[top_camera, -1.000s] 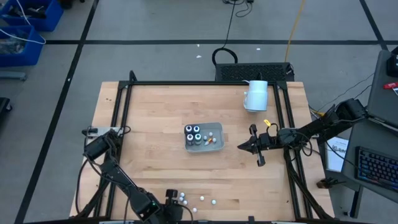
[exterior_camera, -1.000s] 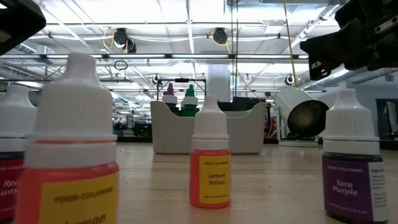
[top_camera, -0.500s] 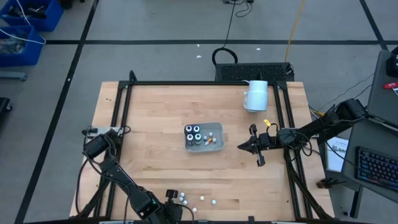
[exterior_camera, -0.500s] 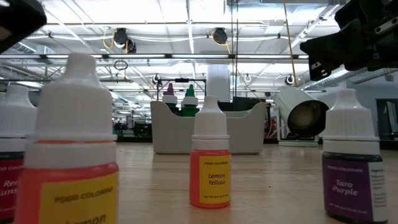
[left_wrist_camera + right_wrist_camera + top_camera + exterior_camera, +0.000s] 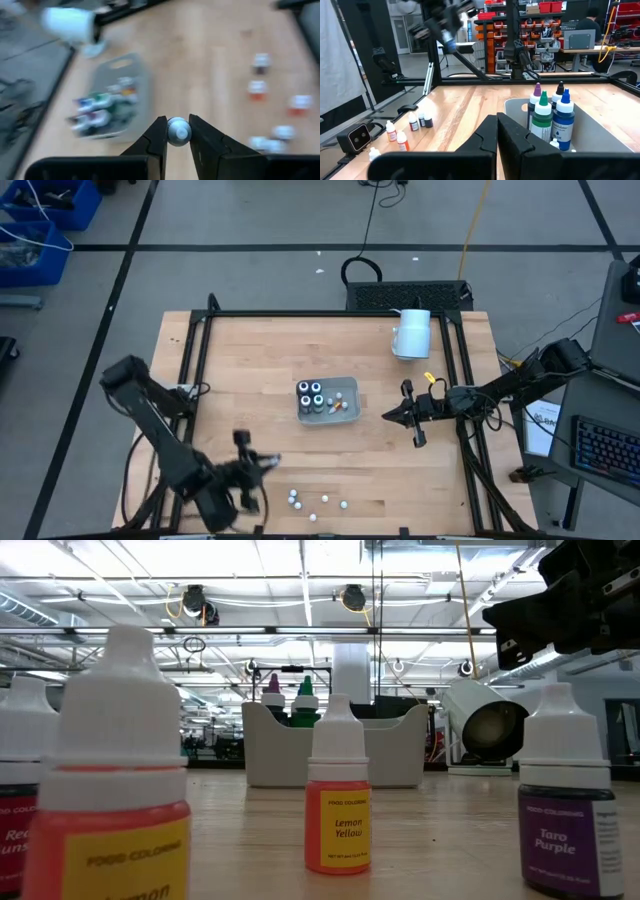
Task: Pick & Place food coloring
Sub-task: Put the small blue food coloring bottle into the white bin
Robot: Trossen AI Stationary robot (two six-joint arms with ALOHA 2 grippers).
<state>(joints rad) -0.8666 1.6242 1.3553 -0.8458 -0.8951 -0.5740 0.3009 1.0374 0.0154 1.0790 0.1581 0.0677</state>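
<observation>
The food coloring is partly in a pale grey tray (image 5: pixel 345 388) at the table's middle, where several dark bottles (image 5: pixel 311 394) stand upright. Several tiny loose bottles (image 5: pixel 320 501) stand near the front edge. They fill the low view, among them a Lemon Yellow bottle (image 5: pixel 338 802). My left gripper (image 5: pixel 262 462) is up above the table, left of the loose bottles, shut on one small bottle (image 5: pixel 178 131). My right gripper (image 5: pixel 388 416) hangs right of the tray, shut and empty; it also shows in the right wrist view (image 5: pixel 497 126). My left gripper pinches the small bottle at its white cap (image 5: pixel 178 135) between its two fingers. The bottle is lifted clear of the table. In the right wrist view it shows blurred, high above the table (image 5: pixel 448 36).
A large white mug-like cylinder (image 5: pixel 411 332) lies on its side at the far right. A black frame (image 5: pixel 320 313) runs along the table's edges. Bare wood lies between the tray and the loose bottles.
My left gripper has risen from the loose bottles at the front edge and swung up and toward the table's middle, carrying one small bottle clear of the table. The left arm has reared up with it. The other bottles stand where they were.
</observation>
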